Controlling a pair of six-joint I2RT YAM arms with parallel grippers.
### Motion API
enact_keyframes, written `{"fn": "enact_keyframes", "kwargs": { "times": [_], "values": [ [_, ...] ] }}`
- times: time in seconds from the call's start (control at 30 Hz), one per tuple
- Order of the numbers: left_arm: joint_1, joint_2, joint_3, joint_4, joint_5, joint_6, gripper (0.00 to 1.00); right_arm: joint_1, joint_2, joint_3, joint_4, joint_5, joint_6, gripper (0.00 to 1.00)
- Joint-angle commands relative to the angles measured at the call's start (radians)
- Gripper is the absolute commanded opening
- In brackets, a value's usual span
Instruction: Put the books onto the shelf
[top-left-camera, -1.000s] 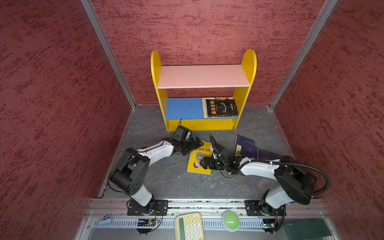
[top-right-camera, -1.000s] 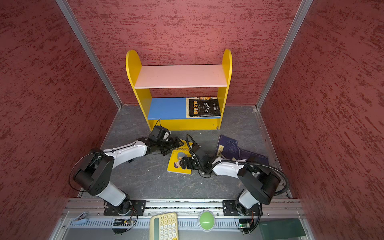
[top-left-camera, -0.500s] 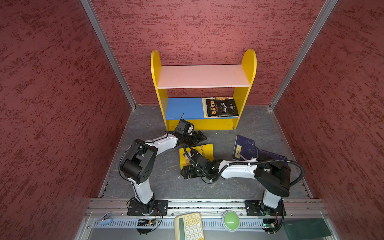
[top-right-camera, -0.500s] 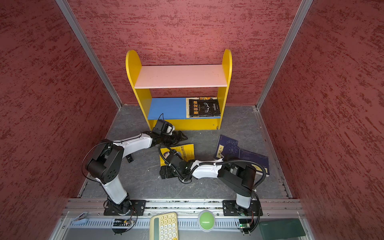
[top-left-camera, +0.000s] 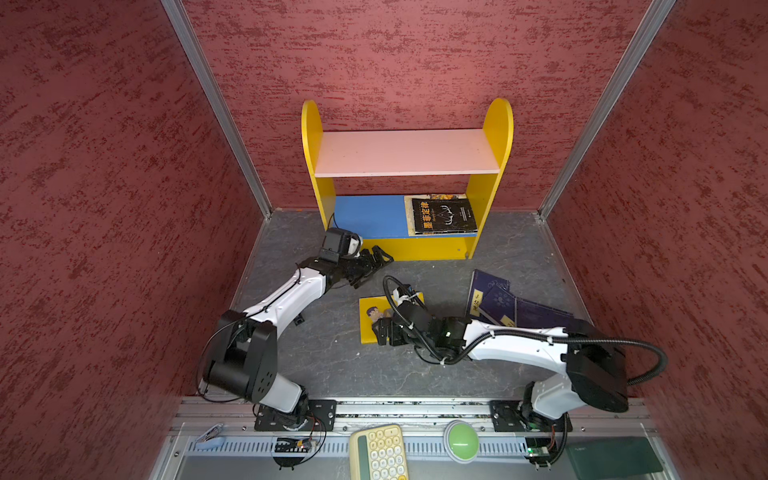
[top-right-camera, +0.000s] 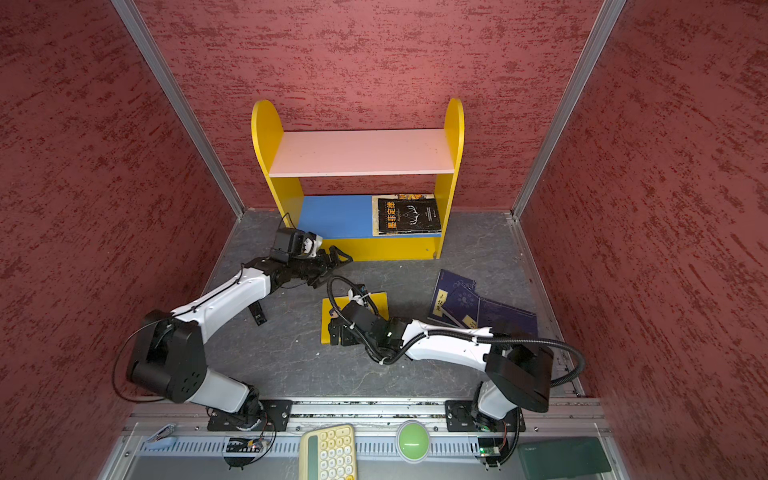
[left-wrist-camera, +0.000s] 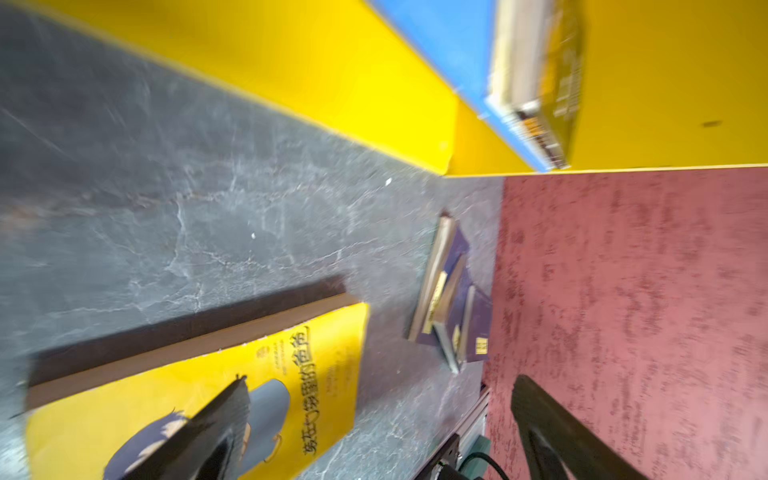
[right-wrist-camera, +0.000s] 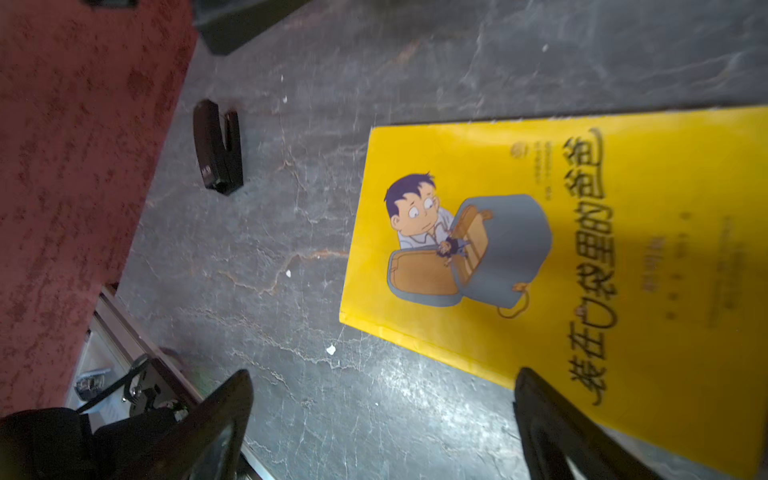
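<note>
Plainly both pincers stood spread, nothing held.
Top views: left gripper (top-left-camera: 374, 268) was raised just before the shelf (top-left-camera: 496, 124); right gripper (top-left-camera: 380, 332) and its arm hid much of the yellow book (top-left-camera: 370, 309), flat on the floor. R wrist cam alone showed the cover whole, boy w/ bag, one finger over it. Black book (top-left-camera: 442, 216) lay on the blue lower board; navy books (top-left-camera: 498, 303) lay piled on the floor. L wrist cam showed their page edges.

Shelf (top-left-camera: 407, 151) behind, stacked books (top-left-camera: 442, 215) on its lower board — cartoon book (top-left-camera: 368, 328) before it, pile (top-left-camera: 494, 301) rightward.
</note>
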Motion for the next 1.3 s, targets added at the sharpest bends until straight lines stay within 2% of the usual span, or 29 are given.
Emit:
{"fn": "enact_keyframes", "kwargs": {
  "times": [0.0,0.27,0.37,0.5,0.77,1.03,1.13,1.27],
  "values": [
    [0.042,-0.087,-0.087,-0.093,-0.032,0.016,0.98,-0.059,-0.076,-0.055,-0.074,0.109,0.016,0.99],
    [0.076,-0.347,-0.328,-0.230,-0.114,-0.022,0.95,-0.283,-0.156,-0.183,-0.006,0.032,0.075,0.99],
    [0.074,-0.400,-0.410,-0.238,-0.117,-0.050,0.92,-0.329,-0.134,-0.200,0.043,-0.030,0.071,0.99],
    [0.067,-0.432,-0.482,-0.213,-0.123,-0.078,0.90,-0.340,-0.065,-0.196,0.084,-0.093,0.066,0.99],
    [0.034,-0.360,-0.515,-0.111,-0.138,-0.100,0.86,-0.340,0.100,-0.172,0.183,-0.205,0.086,0.92],
    [-0.069,-0.239,-0.472,-0.037,-0.192,-0.091,0.79,-0.331,0.183,-0.151,0.195,-0.238,0.090,0.81],
    [-0.102,-0.204,-0.447,-0.015,-0.201,-0.088,0.73,-0.326,0.204,-0.137,0.196,-0.254,0.084,0.75],
    [-0.133,-0.202,-0.415,0.006,-0.206,-0.079,0.59,-0.318,0.228,-0.112,0.191,-0.262,0.074,0.71]
  ]
}}
